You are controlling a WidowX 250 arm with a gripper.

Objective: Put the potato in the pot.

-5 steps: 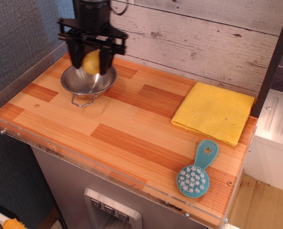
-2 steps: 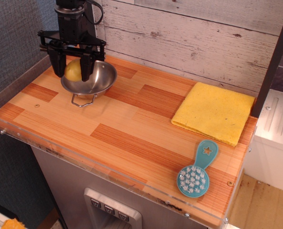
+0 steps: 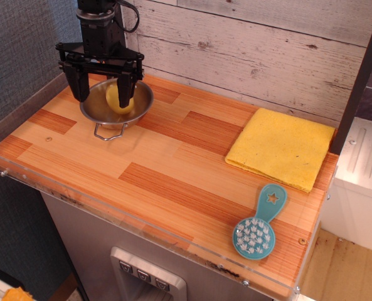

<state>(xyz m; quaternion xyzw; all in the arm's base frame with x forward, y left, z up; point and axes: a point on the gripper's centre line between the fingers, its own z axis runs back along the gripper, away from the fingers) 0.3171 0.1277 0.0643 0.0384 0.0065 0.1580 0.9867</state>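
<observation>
Small smooth pale yellow-green toy potato (image 3: 117, 98) lay inside the shiny round stainless-steel pot (image 3: 142, 100), resting on the bowl's floor toward the middle. Black hand (image 3: 101, 88) hung directly over the pot, fingers spread wide with the potato between them but apparently not touched; released, by the look of it, so the placing step seemed done. Left finger stood just outside the pot's left rim, right finger reached down inside the bowl beside the potato. Probably spread that wide to let the potato drop free rather than drag it back out.

Pot sat near the counter's (image 3: 173, 163) back-left corner, close to the grey plank wall behind and the blue-grey wall at the pot's left. Little room on those two sides; straight up judged the safest way out, since a sideways move could catch the rim or tip the bowl by its thin wire loop handle at the front. To the pot's right, broad open wood, then the flat yellow square cloth (image 3: 280, 148) and the teal brush (image 3: 259, 226), both well apart from the pot.
</observation>
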